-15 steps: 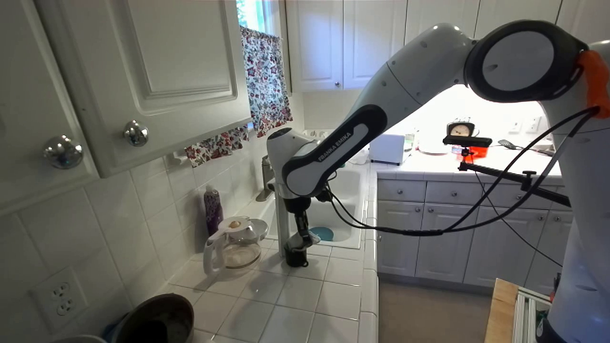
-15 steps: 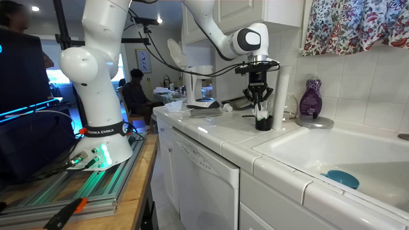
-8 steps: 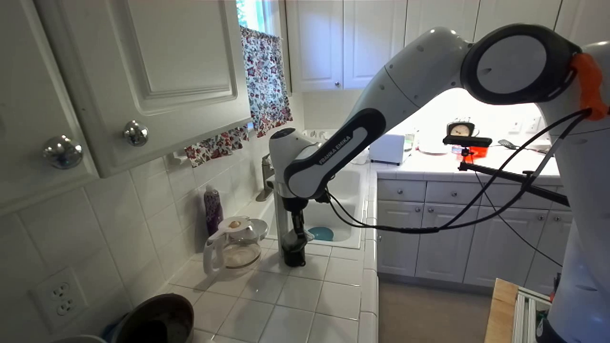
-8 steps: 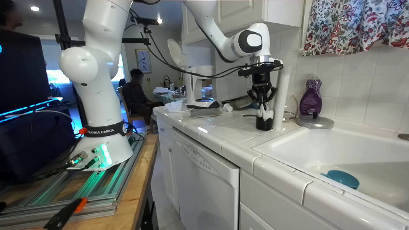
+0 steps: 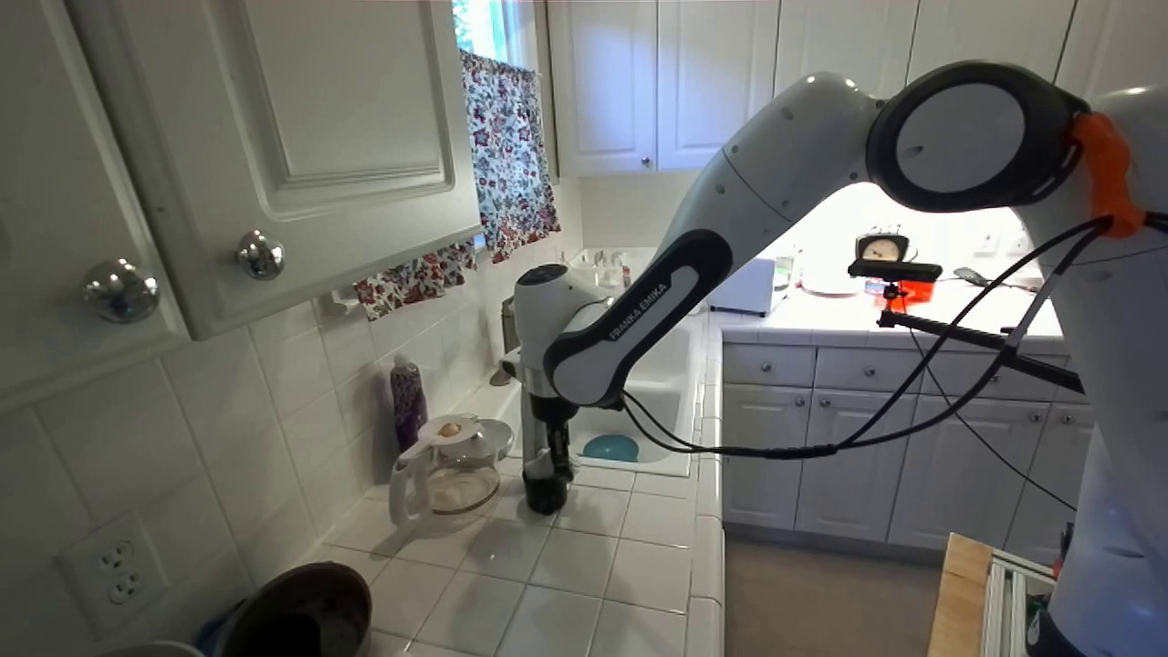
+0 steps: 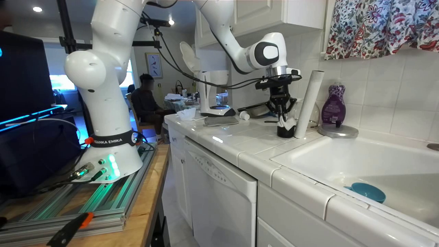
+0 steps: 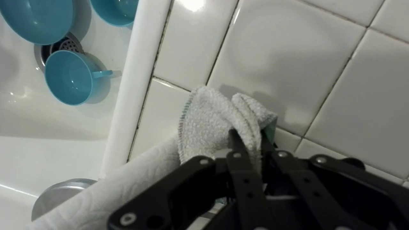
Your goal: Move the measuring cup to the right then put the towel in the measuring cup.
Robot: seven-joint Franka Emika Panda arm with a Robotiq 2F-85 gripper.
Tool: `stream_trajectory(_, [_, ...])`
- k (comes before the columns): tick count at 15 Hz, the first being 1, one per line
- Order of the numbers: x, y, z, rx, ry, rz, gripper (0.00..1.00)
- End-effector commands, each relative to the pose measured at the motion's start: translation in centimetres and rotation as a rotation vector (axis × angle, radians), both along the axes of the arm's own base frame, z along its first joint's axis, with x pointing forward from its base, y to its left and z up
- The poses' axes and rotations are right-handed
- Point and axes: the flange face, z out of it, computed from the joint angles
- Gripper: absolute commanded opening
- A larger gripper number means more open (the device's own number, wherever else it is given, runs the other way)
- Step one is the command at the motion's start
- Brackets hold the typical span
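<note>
Pinching towel [image 7: 212, 126] in tool [image 7: 250, 140], at rim of black measuring cup [image 6: 285, 132].
Note measuring cup just below tool, slightly toward tilted paper roll [image 6: 309, 104], apparently upright on bench [image 6: 240, 133]; cannot tell depth of towel inside, if any; probably calls for easing down and to that side before letting go; could knock paper roll, close beside tool.

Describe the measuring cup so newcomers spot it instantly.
In an exterior view, find the white sink, then the tiled counter beside it. There, beside the leaning paper towel roll, sits the measuring cup, the white towel at its mouth. It is black, unlike the turquoise cup in the sink.
</note>
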Motion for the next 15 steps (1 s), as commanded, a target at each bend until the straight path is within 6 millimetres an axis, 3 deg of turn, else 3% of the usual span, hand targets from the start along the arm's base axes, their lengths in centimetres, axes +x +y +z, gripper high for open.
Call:
stream_trajectory(1, [-0.8,0.9,-1.6,0.006,0.003,0.009,0.03])
stream_trajectory(8, [1.0,0.5,-2.4,0.035,-0.005,0.026,0.03])
stream_trajectory(15, [3.1,1.4,-6.1,0.073,0.09,0.076,0.03])
